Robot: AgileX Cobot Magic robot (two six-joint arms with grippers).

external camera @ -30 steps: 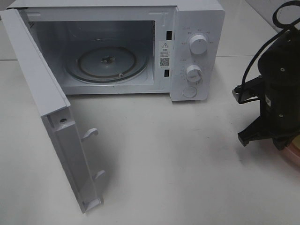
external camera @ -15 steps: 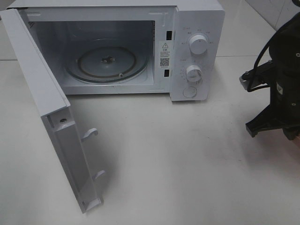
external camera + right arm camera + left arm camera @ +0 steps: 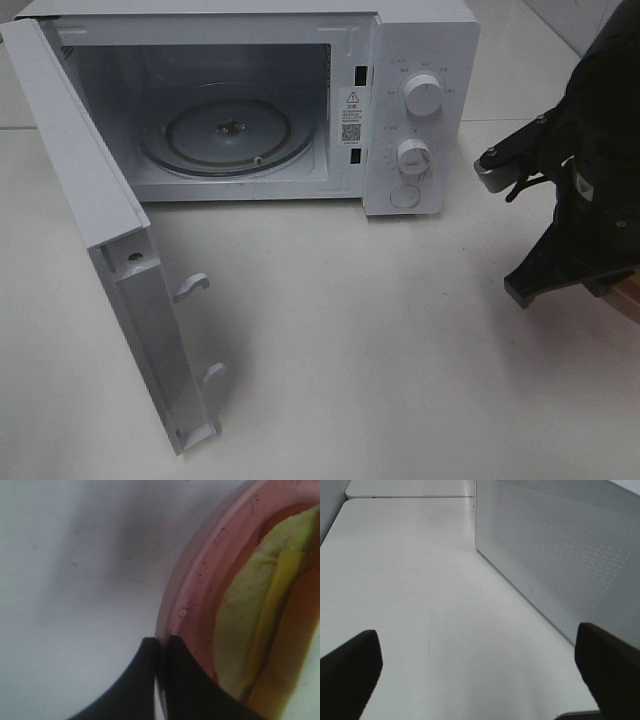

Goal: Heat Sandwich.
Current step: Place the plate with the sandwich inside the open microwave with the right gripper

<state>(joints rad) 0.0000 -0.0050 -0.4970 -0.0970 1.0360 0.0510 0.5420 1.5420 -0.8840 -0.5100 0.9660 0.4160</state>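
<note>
Gripper (image 3: pixel 161 649) closed at plate rim (image 3: pixel 192 590), microwave door (image 3: pixel 108 215) swung wide

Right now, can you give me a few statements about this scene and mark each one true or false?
1. The microwave door is shut. False: it stands wide open.
2. The glass turntable inside has nothing on it. True.
3. The sandwich lies on the pink plate. True.
4. The left end effector holds the pink plate. False: it is open and empty; the right end effector is shut on the rim.
</note>
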